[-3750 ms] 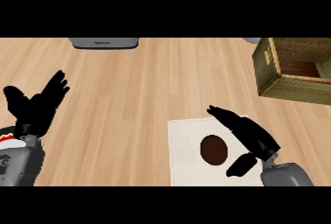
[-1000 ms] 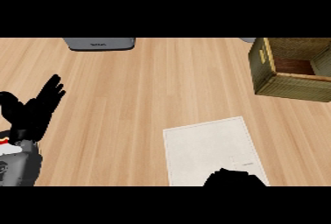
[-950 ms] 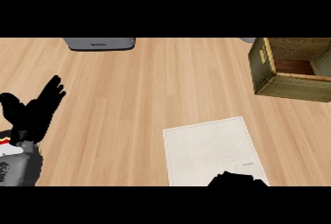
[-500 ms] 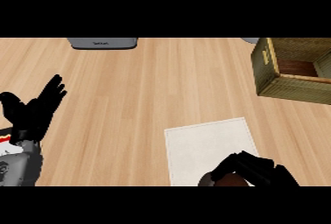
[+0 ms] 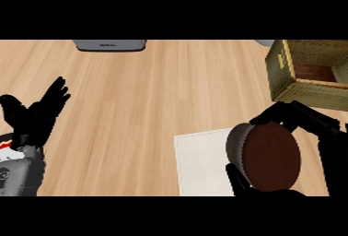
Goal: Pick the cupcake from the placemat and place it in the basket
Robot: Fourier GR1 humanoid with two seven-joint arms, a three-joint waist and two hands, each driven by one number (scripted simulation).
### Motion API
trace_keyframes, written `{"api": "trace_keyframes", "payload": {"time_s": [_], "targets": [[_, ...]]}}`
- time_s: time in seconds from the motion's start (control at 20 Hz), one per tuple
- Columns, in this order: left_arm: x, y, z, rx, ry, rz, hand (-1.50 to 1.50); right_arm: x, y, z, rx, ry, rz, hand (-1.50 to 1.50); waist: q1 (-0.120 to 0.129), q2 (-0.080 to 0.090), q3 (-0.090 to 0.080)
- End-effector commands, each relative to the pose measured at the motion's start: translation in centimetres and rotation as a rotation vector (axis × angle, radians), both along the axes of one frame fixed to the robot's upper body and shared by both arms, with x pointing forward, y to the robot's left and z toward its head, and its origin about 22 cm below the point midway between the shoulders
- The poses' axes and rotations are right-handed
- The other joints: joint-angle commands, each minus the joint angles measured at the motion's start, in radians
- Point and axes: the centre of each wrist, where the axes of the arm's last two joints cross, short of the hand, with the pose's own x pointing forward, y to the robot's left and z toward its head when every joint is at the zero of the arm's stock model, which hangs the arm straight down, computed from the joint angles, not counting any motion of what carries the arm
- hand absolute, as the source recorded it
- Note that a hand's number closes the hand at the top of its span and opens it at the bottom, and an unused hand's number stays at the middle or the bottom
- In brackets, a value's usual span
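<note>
1. Wooden counter (image 5: 156, 92) is filling the head view, its pale planks running from 12 o'clock down to 6 o'clock.
2. Right hand (image 5: 319, 133) is showing at about 4 o'clock; its black fingers (image 5: 299, 113) are curling over the top of the cupcake (image 5: 270, 156) and its thumb (image 5: 238, 179) is pressing in from below, so the hand is gripping the cupcake.
3. Cupcake is sitting inside that grip, tilted so that its dark brown round top is facing the viewer; a grey ridged wrapper is showing along its 9 o'clock edge; it is appearing large in the view, partly over the placemat's right side; whether it is touching the placemat cannot be told.
4. Placemat (image 5: 200, 163) is lying flat on the counter at about 5 o'clock; off-white, with its right part hidden behind the cupcake and hand.
5. Basket (image 5: 299, 90) is standing at 2 o'clock, well apart from the placemat; olive woven walls, a reddish-brown floor showing inside; the right hand's fingers are lying just below its near wall.
6. Left hand (image 5: 34, 115) is resting at 9 o'clock, fingers straight and pointing up, holding nothing.
7. Grey object (image 5: 110, 44) is lying at 11 o'clock, cut by the view's top edge.
</note>
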Motion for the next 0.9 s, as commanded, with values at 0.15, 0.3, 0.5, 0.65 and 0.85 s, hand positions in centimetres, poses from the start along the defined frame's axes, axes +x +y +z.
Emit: {"api": "trace_keyframes", "payload": {"time_s": [0.15, 0.3, 0.5, 0.65, 0.85], "targets": [[0.0, -0.2, 0.2, -0.016, -0.004, -0.020, 0.00, 2.1, -1.5, 8.0, 0.078, -0.094, -0.103, 1.50, 0.001, -0.002, 0.001], [-0.5, -0.2, -0.1, -0.003, 0.007, -0.005, 0.00, 4.7, -3.3, 10.3, 0.036, -0.104, -0.171, 1.50, 0.002, -0.001, 0.002], [-0.1, 0.6, 0.0, 0.000, -0.001, -0.006, 0.00, 8.0, -7.0, 10.6, -0.036, -0.128, -0.304, 1.50, 0.004, 0.004, 0.002], [-1.4, -0.9, -0.9, -0.007, 0.005, -0.023, 0.00, 10.3, -9.3, 10.0, -0.039, -0.093, -0.331, 1.50, 0.009, 0.003, 0.003], [-0.3, -0.7, -0.2, -0.006, 0.005, 0.006, 0.00, 12.0, -13.1, 7.9, -0.035, -0.091, -0.340, 1.50, 0.003, 0.004, 0.003]]}}
